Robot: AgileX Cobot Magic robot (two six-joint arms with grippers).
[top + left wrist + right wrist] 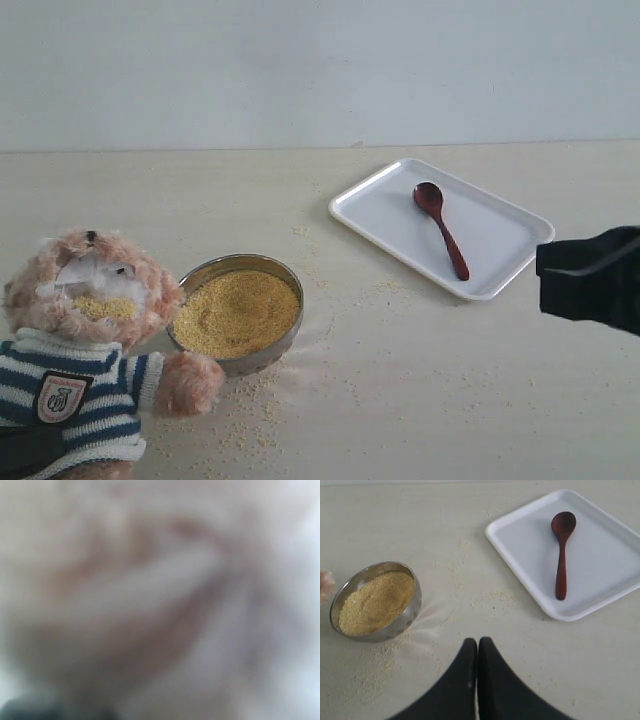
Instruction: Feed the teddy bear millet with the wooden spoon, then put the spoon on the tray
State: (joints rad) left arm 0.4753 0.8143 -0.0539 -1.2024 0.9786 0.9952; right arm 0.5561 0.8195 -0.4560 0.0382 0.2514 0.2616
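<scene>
The right gripper point(478, 642) has its two black fingers pressed flat together with nothing between them, hanging over bare table point(470, 545) with a few stray grains near it. In the exterior view only a black block of the right arm point(592, 278) enters from the right edge; its closed fingertips are in view there.

Outward from those fingertips, the tray point(370, 205) sits just beside the arm, toward the back and the middle of the table. The wooden spoon point(443, 232) lies flat inside it, apart from the rim all round. Its long axis runs on a slant: the oval bowl end is toward the far wall and the tapered handle end comes down toward the right arm. Any further reach for the spoon would, I judge, fall to the right arm, with the handle tip as the nearest part. As things lie, the placing step looks done.

Farther out, well apart from the tray, the metal bowl point(250, 362) holds the millet point(236, 312), with loose grains point(250, 410) scattered in front of it. The teddy bear point(90, 330) sits touching the bowl with one paw and has yellow grains on its white muzzle.

The left gripper is hard to judge: its wrist view is a pale, brownish blur, perhaps fur close to the lens, and whether the jaws are spread or closed I cannot tell. A dark shape point(25, 450) at the bear's lower edge may belong to that arm, but it is cut off by the frame
</scene>
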